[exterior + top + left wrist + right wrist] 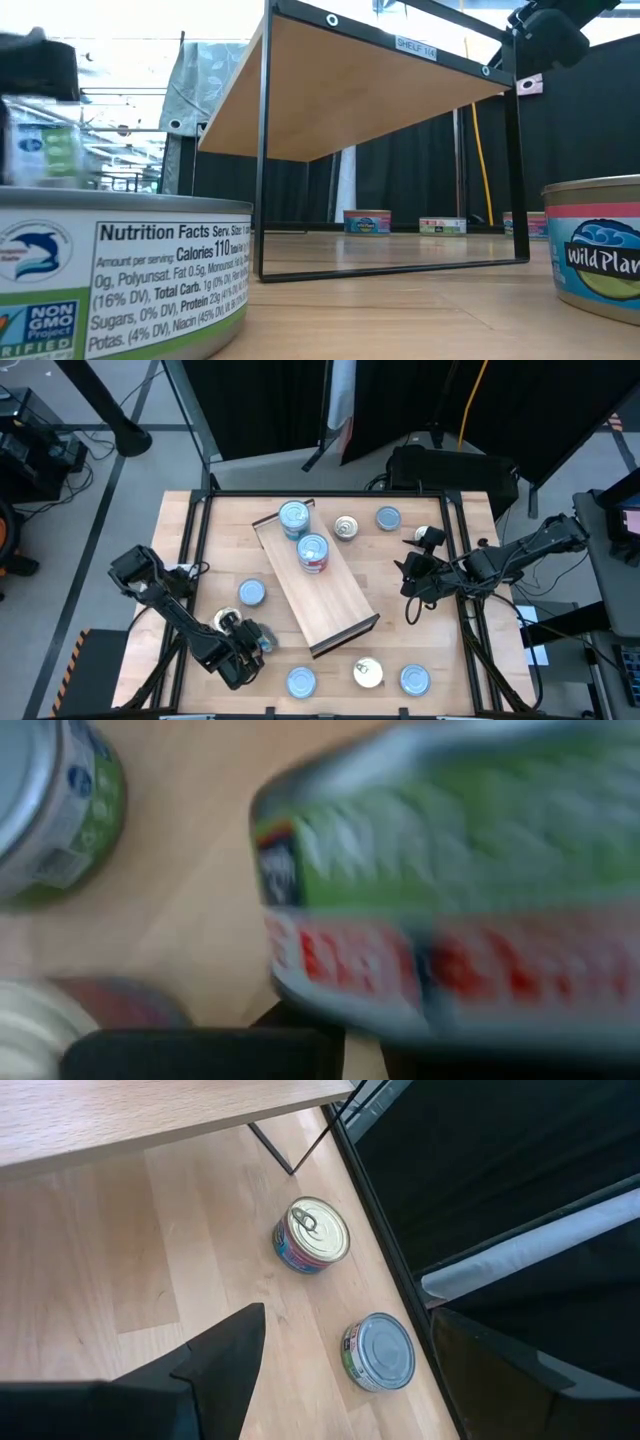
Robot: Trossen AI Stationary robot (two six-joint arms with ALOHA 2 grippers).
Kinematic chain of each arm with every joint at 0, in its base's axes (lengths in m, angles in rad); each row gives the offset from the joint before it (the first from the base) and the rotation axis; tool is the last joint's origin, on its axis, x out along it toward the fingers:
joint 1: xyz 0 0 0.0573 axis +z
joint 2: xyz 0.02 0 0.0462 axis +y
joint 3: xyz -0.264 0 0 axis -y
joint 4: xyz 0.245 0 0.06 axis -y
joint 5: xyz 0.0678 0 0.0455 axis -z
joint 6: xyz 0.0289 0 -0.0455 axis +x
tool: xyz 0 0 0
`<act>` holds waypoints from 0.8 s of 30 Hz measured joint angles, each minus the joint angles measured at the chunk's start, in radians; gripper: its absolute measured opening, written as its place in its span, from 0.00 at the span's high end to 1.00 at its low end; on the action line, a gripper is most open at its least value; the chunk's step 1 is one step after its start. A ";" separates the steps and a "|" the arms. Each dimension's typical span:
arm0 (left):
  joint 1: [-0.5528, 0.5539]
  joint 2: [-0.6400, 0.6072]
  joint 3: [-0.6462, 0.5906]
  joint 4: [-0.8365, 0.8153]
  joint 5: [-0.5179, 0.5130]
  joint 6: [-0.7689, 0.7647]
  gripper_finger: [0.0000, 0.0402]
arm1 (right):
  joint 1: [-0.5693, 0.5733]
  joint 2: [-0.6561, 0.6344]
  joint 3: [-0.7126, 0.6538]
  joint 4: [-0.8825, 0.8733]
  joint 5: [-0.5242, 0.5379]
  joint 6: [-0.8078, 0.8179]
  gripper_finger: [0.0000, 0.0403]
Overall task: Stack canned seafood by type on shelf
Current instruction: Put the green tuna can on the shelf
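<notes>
Holding small round green-and-red-labelled tin [450, 890] clamped in left gripper [243, 645] | long light-wood shelf [330, 595] up-right of it, long axis diagonal | right gripper [408, 582] wide, empty.

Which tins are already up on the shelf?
Two blue-topped tins: one at the shelf's far end, and one just nearer the middle, showing a red side. All others sit on the tabletop, except the one in the left gripper.

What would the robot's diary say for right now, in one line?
left gripper: shut on a tin, near table edge | right gripper: open, empty, hovering right of shelf | shelf: two tins on top
</notes>
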 joint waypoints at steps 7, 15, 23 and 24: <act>-0.011 -0.006 0.006 -0.005 -0.010 -0.015 0.89 | 0.000 0.000 0.000 0.000 0.000 0.001 0.31; -0.023 -0.088 0.098 -0.190 0.038 0.009 0.89 | 0.000 0.000 0.000 0.000 0.000 0.001 0.31; -0.029 -0.164 0.222 -0.251 -0.204 0.012 0.89 | 0.000 0.000 0.000 0.001 0.000 0.001 0.31; -0.027 -0.164 0.223 -0.243 -0.226 -0.005 0.89 | 0.000 0.000 0.000 0.001 0.000 0.001 0.31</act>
